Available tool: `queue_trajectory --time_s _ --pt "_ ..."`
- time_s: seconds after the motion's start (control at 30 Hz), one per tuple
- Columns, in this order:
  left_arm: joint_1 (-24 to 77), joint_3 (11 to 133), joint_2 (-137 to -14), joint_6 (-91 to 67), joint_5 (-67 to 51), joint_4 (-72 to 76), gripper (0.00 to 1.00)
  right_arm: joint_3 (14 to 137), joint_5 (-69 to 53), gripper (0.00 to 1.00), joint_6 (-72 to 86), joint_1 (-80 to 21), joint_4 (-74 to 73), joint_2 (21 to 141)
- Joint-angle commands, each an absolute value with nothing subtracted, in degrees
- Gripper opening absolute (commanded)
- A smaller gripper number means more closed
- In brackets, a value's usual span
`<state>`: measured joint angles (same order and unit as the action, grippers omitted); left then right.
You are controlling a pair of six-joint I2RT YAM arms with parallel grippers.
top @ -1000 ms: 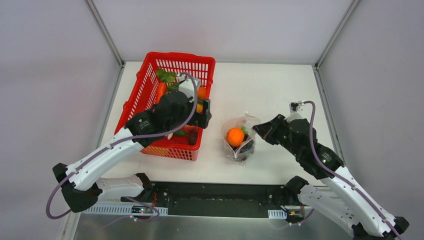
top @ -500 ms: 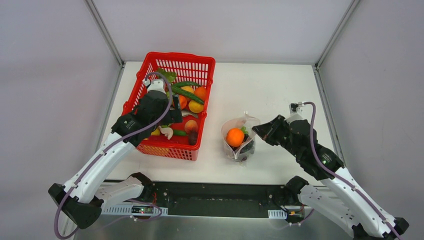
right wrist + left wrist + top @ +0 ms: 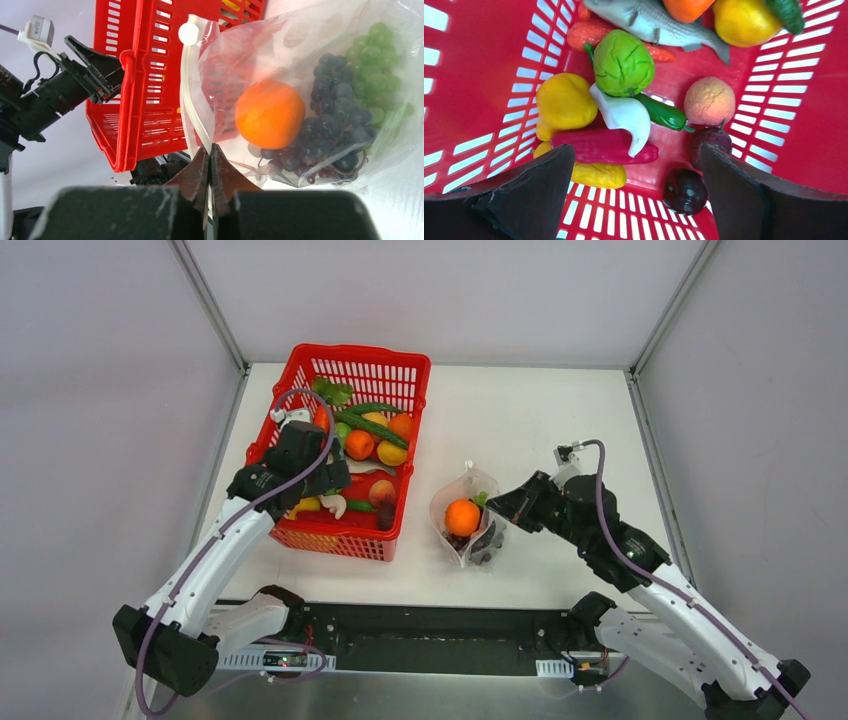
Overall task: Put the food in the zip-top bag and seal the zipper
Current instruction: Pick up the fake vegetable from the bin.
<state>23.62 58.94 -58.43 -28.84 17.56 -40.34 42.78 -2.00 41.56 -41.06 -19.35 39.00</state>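
The red basket [image 3: 365, 351] walls in my left hand [image 3: 636, 150] on both sides. Just beyond its fingers lie a red pepper [image 3: 604, 147], a white piece [image 3: 624, 115], a green cabbage [image 3: 623, 62] and a dark plum [image 3: 684, 192]. The zip-top bag [image 3: 310, 45] stands on the counter [image 3: 540, 410] directly ahead of my right hand [image 3: 210, 150], with the orange ball [image 3: 270, 114] and dark grapes [image 3: 330, 130] inside (green grapes [image 3: 380, 55] sit farther back). The left hand is spread wide with nothing between its fingers. The right hand is pressed together, pinching the bag's mouth edge at the zipper [image 3: 191, 107].
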Motion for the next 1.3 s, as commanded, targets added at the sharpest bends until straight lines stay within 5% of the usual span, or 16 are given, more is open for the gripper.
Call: queue_trajectory --time_s 0.0,0.43,0.73,1.13,1.27 --pt "21.88 57.35 -60.34 -30.51 15.23 -40.79 0.99 42.54 -4.0 0.0 41.83 -40.84 -17.19 38.08" --pt "18.48 56.28 -69.99 -30.1 11.62 -35.71 0.88 42.78 -2.41 0.0 41.29 -40.81 -17.06 38.72" --pt "16.38 55.27 -75.67 -33.75 21.82 -36.23 0.83 42.92 -0.63 0.0 41.73 -40.81 -17.91 38.07" --pt "15.82 50.2 -80.63 -35.74 17.99 -28.88 0.57 42.96 -0.44 0.0 42.13 -40.8 -17.99 38.87" --pt "15.91 50.25 -79.19 -35.39 16.23 -29.0 0.57 43.14 -0.44 0.0 42.01 -40.78 -18.33 38.94"
